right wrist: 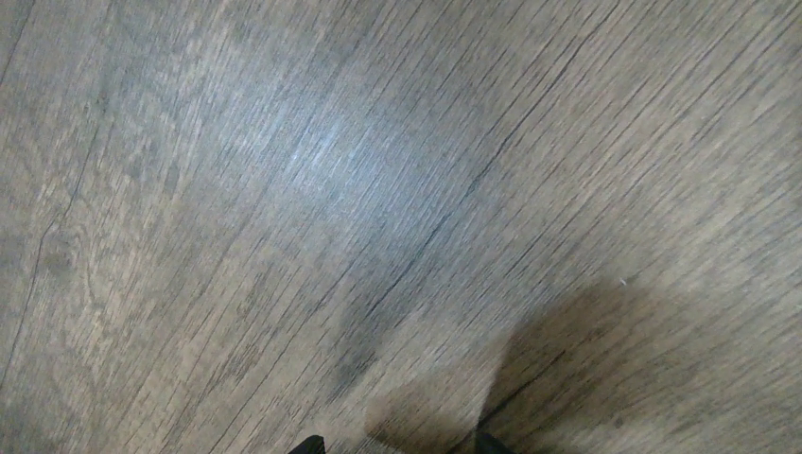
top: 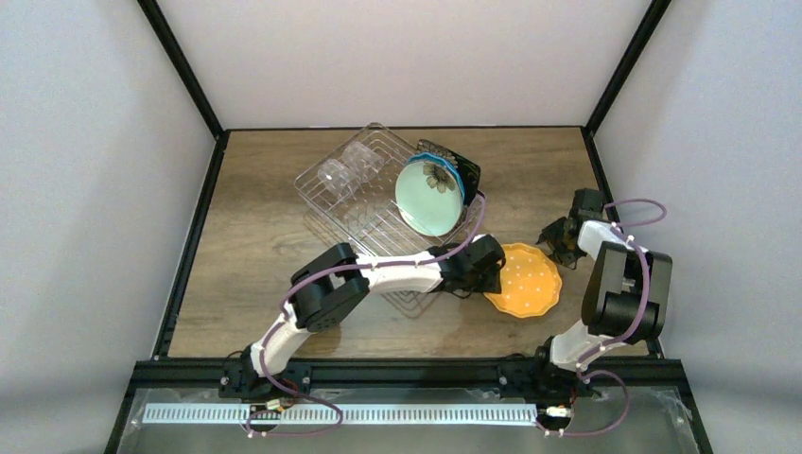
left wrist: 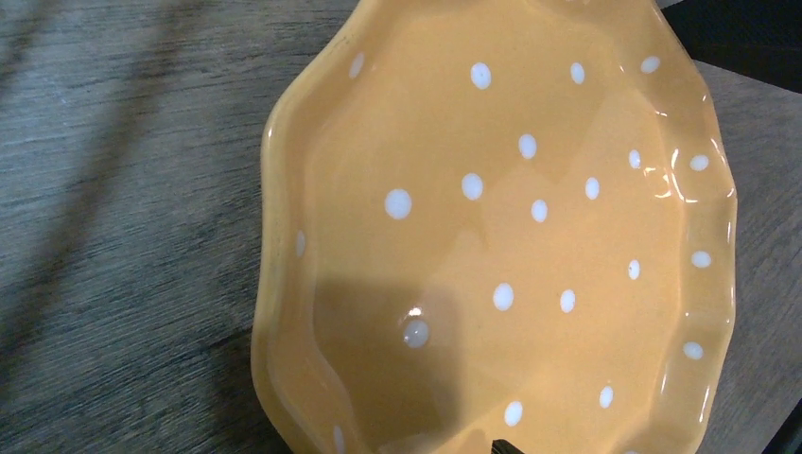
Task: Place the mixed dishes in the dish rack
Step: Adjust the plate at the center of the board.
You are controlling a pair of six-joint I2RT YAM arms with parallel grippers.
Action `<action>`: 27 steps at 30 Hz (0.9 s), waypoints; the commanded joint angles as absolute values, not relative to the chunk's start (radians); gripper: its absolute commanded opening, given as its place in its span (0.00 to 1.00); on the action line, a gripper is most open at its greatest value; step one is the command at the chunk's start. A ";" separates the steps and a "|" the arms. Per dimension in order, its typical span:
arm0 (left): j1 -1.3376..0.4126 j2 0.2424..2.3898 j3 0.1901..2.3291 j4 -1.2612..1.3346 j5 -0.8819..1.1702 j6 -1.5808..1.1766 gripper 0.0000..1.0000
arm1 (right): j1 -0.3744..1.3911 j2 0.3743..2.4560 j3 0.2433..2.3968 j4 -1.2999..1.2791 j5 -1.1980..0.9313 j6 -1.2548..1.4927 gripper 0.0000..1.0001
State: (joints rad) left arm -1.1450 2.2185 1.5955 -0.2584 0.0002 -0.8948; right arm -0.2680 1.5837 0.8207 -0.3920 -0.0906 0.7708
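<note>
The orange white-dotted plate (top: 526,281) lies on the table right of the dish rack (top: 326,194) and fills the left wrist view (left wrist: 492,218). My left gripper (top: 484,272) is at its left rim; one fingertip (left wrist: 504,445) shows over the plate's inside, far off centre, and the other is hidden. It looks open across the rim. The mint flower plate (top: 428,197), the teal plate (top: 456,173) and the black square plate (top: 467,170) stand on edge in the rack. The clear glass (top: 335,174) lies in it. I see no small bowl. My right gripper (top: 552,236) (right wrist: 397,446) is open and empty over bare wood.
The right arm's elbow (top: 624,284) stands just right of the orange plate. The left arm's forearm (top: 402,274) crosses the rack's near corner. Black frame posts and white walls close in the wooden table (top: 255,274) at the back and sides.
</note>
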 commanded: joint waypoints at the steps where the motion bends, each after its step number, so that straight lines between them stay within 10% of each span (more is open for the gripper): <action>1: -1.170 2.260 1.608 -0.274 0.007 -0.920 1.00 | -0.269 1.593 0.801 -0.426 -0.117 0.769 0.90; 27: -1.170 2.140 1.642 -0.220 -0.107 -0.929 1.00 | -0.269 1.601 0.773 -0.427 -0.143 0.773 0.90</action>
State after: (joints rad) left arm -1.1622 2.2044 1.6115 -0.2871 -0.0795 -0.9226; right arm -0.2687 1.5833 0.8116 -0.3725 -0.1131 0.7658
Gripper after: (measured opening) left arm 0.995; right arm 0.898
